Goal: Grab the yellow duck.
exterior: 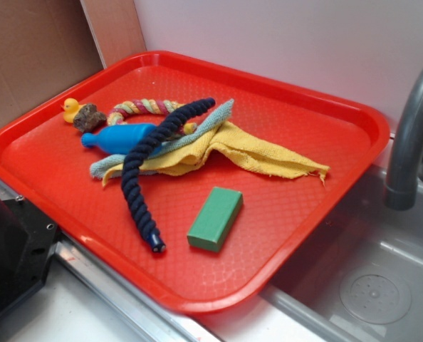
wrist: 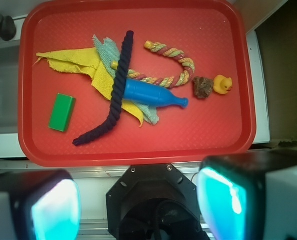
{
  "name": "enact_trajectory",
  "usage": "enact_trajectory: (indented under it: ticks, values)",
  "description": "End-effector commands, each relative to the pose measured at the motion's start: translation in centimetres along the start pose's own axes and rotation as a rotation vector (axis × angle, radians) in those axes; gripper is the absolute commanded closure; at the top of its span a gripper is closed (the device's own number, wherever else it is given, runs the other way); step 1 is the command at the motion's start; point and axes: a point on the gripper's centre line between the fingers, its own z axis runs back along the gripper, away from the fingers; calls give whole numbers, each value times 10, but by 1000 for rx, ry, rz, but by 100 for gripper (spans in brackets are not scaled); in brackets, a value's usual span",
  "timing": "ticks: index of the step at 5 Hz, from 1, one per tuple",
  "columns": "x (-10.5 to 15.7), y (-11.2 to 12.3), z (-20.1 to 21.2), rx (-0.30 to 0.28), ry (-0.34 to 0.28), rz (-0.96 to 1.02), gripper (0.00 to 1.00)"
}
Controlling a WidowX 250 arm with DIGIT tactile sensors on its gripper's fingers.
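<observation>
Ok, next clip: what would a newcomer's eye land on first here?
The bright red tray fills the view, with a tangle at its middle: a dark navy rope draped over a blue bottle and a yellow cloth. The yellow duck sits apart by the tray's edge, beside a brown lump; a green block lies alone.

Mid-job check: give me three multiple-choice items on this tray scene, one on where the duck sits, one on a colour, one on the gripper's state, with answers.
1. What lies right beside the tiny yellow rubber duck?
A. the green rectangular block
B. the brown rough lump
C. the grey faucet

2. What colour is the plastic bottle-shaped toy under the dark rope?
A. blue
B. white
C. pink

3. How does the gripper stand?
A. shut on the duck
B. shut on the rope
C. open, holding nothing

Answers: 1 B, the brown rough lump sits next to the duck near the red tray's edge. 2 A, the bottle-shaped toy is blue. 3 C, the gripper fingers stand wide apart above the tray's near rim, nothing between them.
</observation>
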Motion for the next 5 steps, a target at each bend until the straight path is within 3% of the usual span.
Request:
enact_trajectory:
  ticks: [1,2,4,5]
  values:
    - [0,0,0,0,0,0,0]
    - [17,39,-28,12,3,187,0]
    - [45,95,-80,26,-24,619,0]
    - [56,121,-112,104,-85,858,0]
